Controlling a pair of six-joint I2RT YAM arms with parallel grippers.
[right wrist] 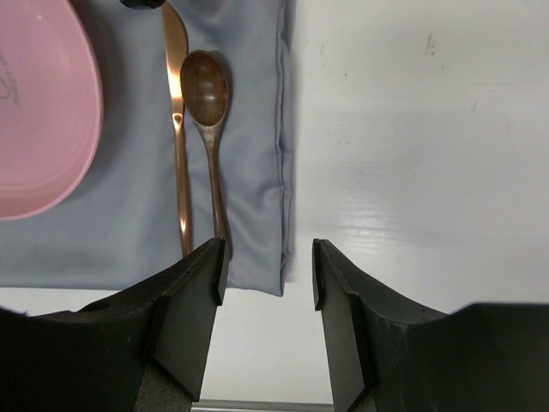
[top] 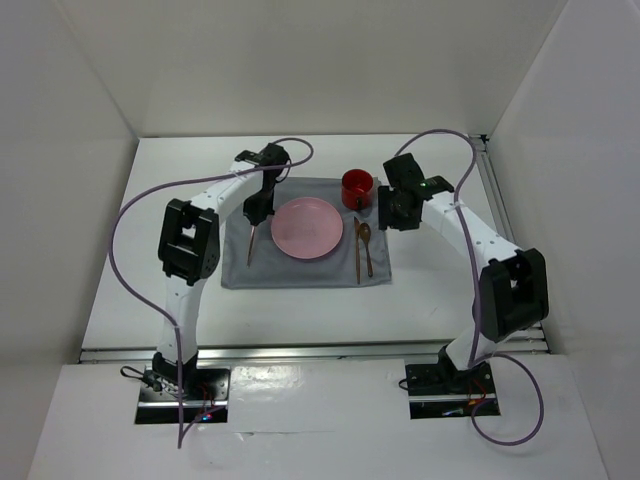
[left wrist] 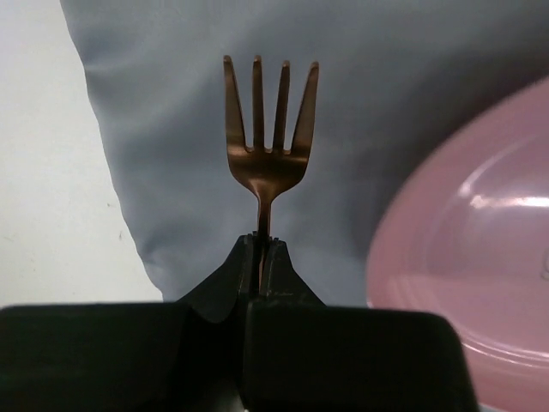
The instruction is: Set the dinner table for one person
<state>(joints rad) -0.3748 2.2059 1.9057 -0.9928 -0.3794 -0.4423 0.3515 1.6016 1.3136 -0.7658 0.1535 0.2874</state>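
While the left gripper (left wrist: 262,247) pinches a copper fork (left wrist: 266,167) by its stem, fingers shut tight on it, the tines point out over a grey mat (left wrist: 171,129) just beside the pink plate (left wrist: 463,257). Across the plate, the right gripper (right wrist: 268,253) hangs half open and empty near a spoon (right wrist: 208,94) and knife (right wrist: 177,129). The white dinner table (right wrist: 412,129) lies below both, under mat and plate.

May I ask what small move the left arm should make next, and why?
Probably lower and release: the left gripper is shut on the copper four-tined fork, held over the grey cloth mat, left of the round pink plate.
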